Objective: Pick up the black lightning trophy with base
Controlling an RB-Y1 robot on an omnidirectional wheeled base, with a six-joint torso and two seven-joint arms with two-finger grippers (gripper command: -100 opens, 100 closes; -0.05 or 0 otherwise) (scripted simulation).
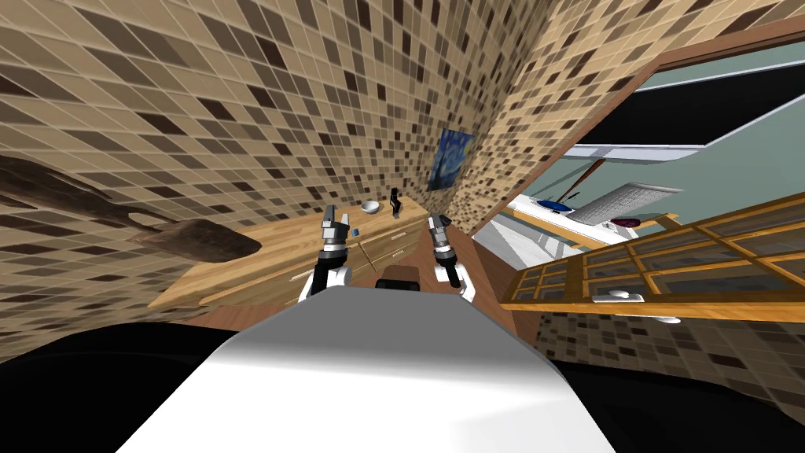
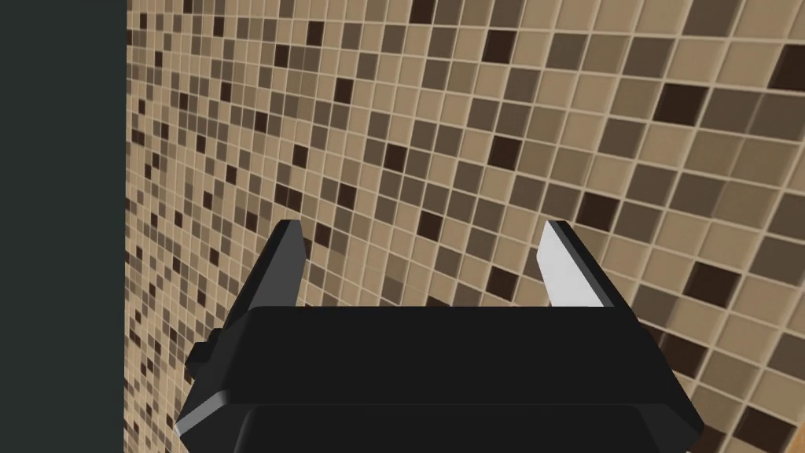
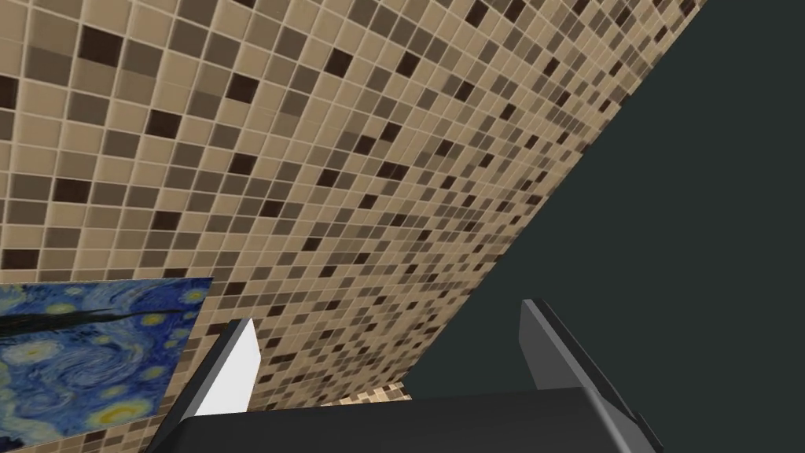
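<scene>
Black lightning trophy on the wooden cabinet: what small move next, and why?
Probably lower and tilt the right gripper toward the black lightning-shaped trophy. It stands untouched at the far end of the light wooden cabinet, beside a white bowl; that open gripper is short of it, and its wrist view faces the tiled wall.

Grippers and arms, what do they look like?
The left gripper and right gripper each have a black box body with two thin, light grey blade fingers. The left arm and right arm are black with grey wrists and white elbows.
</scene>
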